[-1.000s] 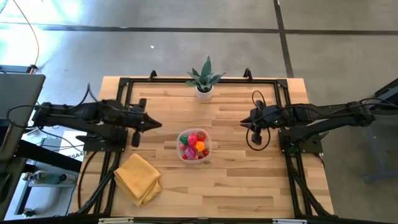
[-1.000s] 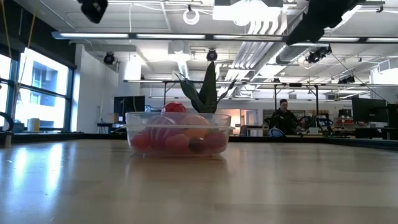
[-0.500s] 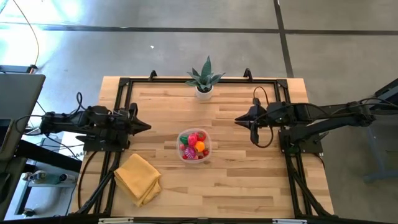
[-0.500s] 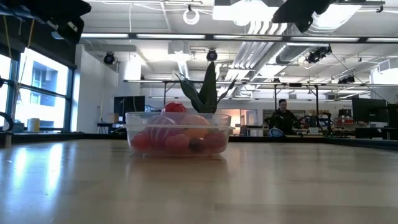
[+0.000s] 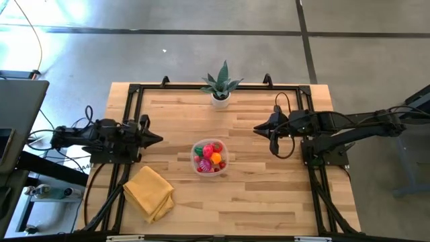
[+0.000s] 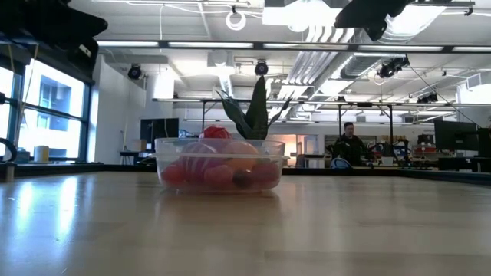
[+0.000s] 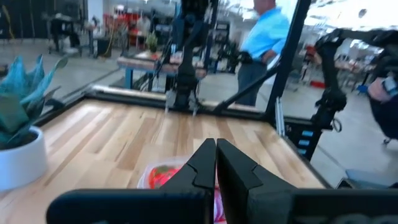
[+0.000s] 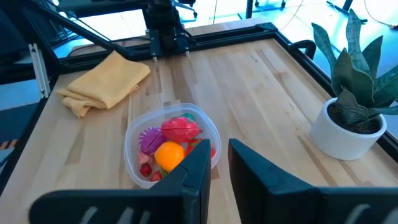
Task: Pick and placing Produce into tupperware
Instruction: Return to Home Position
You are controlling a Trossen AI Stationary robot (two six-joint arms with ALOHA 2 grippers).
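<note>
2 claws empty, produce in the tupperware

We see the tupperware (image 5: 226, 156) standing near the middle of the worktop (image 5: 269, 195). The produce (image 5: 210, 156) lies heaped inside it: a red piece, an orange one, magenta and pink ones and a bit of green. In the low view the pieces press against the clear wall, and the red one rises just above the rim.

The left claw (image 5: 159, 139) hangs over the left side of the worktop, pointing right toward the tupperware and well apart from it. Its wrist view shows the 2 fingers (image 7: 199, 167) all but touching, with only a sliver between them and nothing held. The right claw (image 5: 256, 128) hangs over the right side, pointing left, a little farther back than the tupperware and apart from it. Its 2 fingers stand a narrow gap apart, and we see nothing between them.

A folded yellow cloth (image 5: 149, 193) lies to the near left of the tupperware, apart from it. A spiky green plant (image 5: 222, 84) in a white pot stands at the far edge, roughly in line with the tupperware. Beyond the worktop, a person (image 6: 350, 142) shows far off in the room.
</note>
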